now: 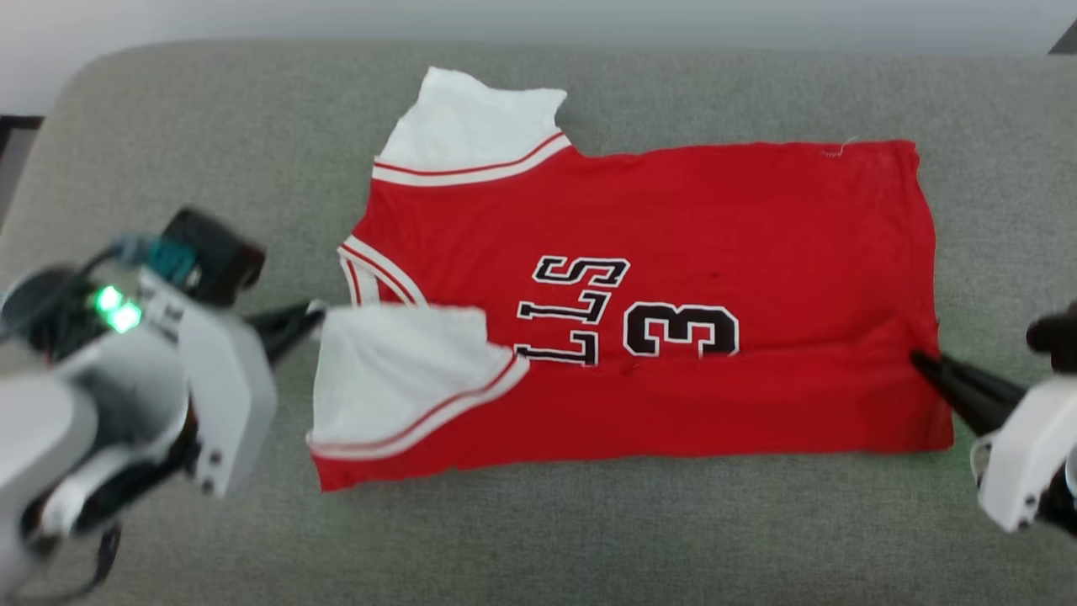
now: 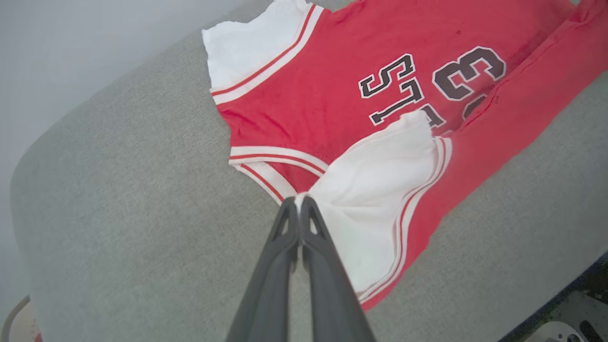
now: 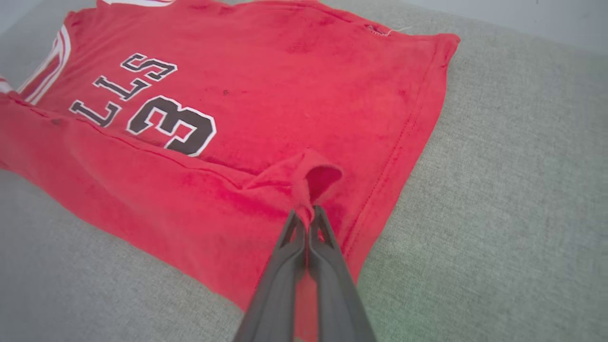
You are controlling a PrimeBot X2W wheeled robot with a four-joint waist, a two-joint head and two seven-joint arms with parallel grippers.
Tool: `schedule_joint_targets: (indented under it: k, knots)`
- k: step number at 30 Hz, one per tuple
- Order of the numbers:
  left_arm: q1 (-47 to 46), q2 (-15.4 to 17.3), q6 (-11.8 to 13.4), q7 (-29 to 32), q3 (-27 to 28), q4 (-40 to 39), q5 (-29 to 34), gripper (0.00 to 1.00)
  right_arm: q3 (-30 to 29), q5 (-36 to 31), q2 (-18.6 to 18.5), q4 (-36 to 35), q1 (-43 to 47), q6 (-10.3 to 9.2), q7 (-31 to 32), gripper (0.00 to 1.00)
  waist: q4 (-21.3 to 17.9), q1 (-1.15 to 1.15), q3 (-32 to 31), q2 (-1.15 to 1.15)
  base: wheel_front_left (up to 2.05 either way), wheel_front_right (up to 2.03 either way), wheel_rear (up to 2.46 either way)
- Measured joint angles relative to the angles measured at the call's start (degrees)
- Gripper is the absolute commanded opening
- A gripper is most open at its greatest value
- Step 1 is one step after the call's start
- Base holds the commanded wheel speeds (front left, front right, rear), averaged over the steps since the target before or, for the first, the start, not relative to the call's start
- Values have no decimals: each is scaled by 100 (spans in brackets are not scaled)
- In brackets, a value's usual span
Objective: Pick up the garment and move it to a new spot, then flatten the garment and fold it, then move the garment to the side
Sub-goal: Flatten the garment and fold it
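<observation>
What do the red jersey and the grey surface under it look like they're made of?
The garment looks like matte knit fabric, perhaps cotton: it puckers where the right gripper pinches it. The grey surface looks like woven upholstery, probably padded: visible weave, rounded corner.

Bench (image 1: 168, 126): broad padded top covered in grey-green woven cloth, with a fine weave plain in both wrist views. Its far left corner is rounded, and the far edge runs straight across the head view. The cloth lies smooth.

Wall (image 1: 538, 17) behind: pale grey-white, plain, rising from beyond the bench's far edge.

Light: even and soft, with faint shadows.

Dark strip (image 1: 10, 123) at the head view's left margin, beside the rounded corner; cannot tell what it is. Dark shape (image 1: 1067, 40) in the top right corner, likewise unclear.

Left wrist view, lower right: past the bench's edge, a dark area with grey and white hardware in it.
</observation>
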Motion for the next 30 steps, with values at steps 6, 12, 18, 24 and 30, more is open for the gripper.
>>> schedule_joint_targets:
  k: [6,12,18,24,30]
  knots:
    - [-606,-851,-725,125,-47,1279,162,0,55,-207,248,592,-682,0,276,0,-25,0,223,0,0,0,0]
    - [-767,-1545,-1211,243,-215,2496,62,0,309,-253,465,1163,-1171,0,520,0,-50,0,387,0,0,0,0]
    - [-764,-1956,-1427,406,-339,3339,-252,0,539,-119,554,1438,-1457,0,677,0,-89,0,441,0,0,0,0]
    - [-763,-2229,-1489,637,-358,3947,-572,0,694,65,583,1677,-1656,0,794,0,-100,0,430,0,0,0,0]
    - [-767,-2518,-1507,755,-310,4435,-846,52,805,159,614,1917,-1795,1,918,2,-86,0,355,0,0,0,0]
